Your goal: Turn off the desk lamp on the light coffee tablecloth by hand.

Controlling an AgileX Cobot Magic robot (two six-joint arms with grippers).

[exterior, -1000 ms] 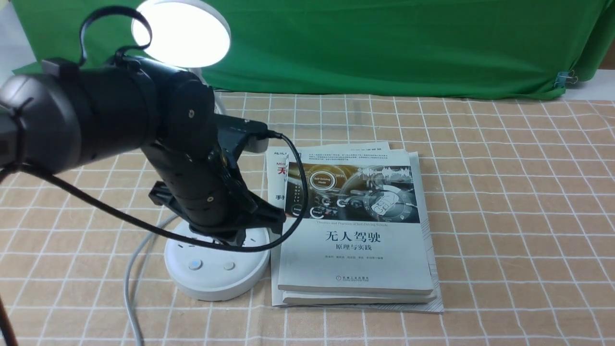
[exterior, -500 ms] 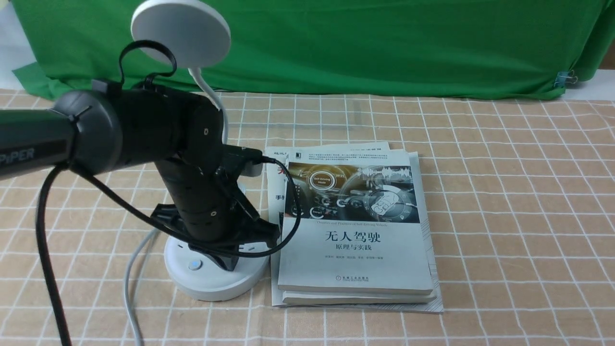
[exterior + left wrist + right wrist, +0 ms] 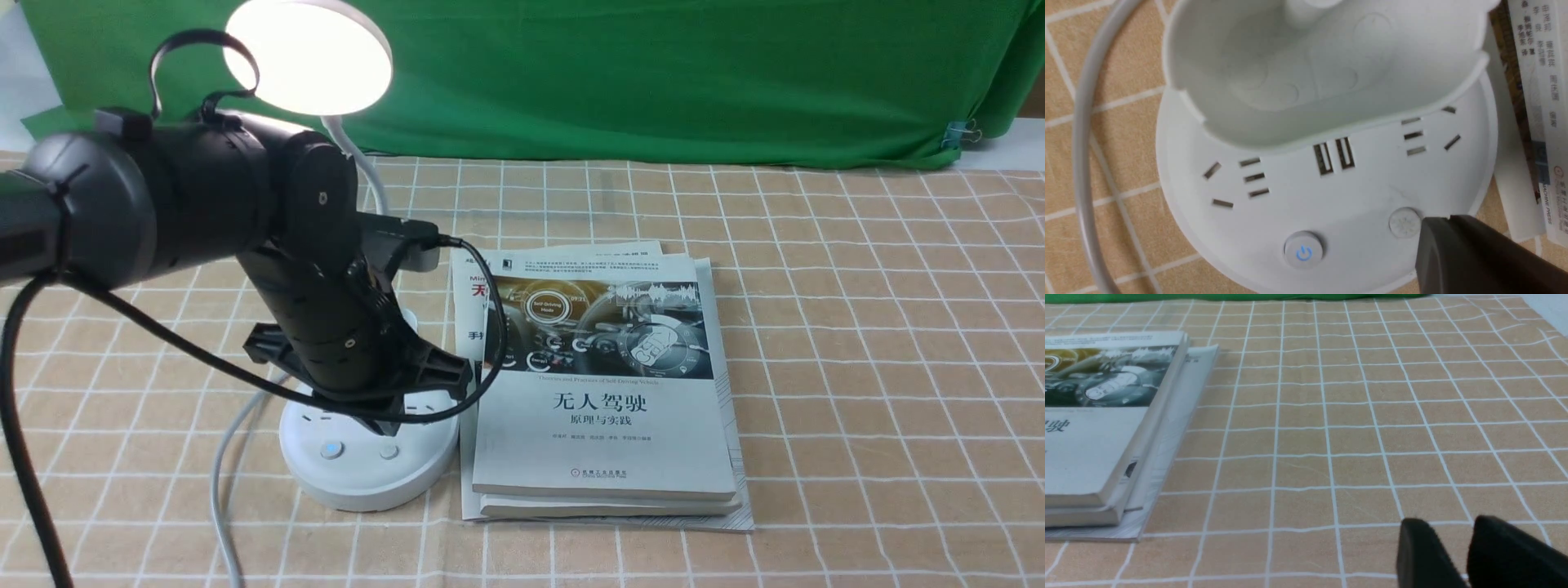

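Observation:
The white desk lamp stands at the left on the light coffee tablecloth (image 3: 857, 327). Its disc head (image 3: 309, 55) glows. Its round base (image 3: 367, 482) carries a blue-lit power button (image 3: 331, 450) and a plain button (image 3: 389, 451). My left gripper (image 3: 390, 426) is shut and empty, pointing down just above the base. In the left wrist view the gripper (image 3: 1449, 218) ends right beside the plain button (image 3: 1404, 222), with the power button (image 3: 1303, 250), base (image 3: 1355, 192) and pen cup (image 3: 1310, 73) below. My right gripper (image 3: 1451, 522) hovers slightly open over bare cloth (image 3: 1351, 428).
A stack of books (image 3: 604, 392) lies right against the lamp base, also in the right wrist view (image 3: 1098, 428). The lamp's white cord (image 3: 222, 482) runs off the front left. A green backdrop (image 3: 653, 73) hangs behind. My left arm's black cable loops by the base.
The lamp head was lit a second ago, dark half a second ago with my left gripper pressed on the base, and is lit again now. The left gripper has risen off the button.

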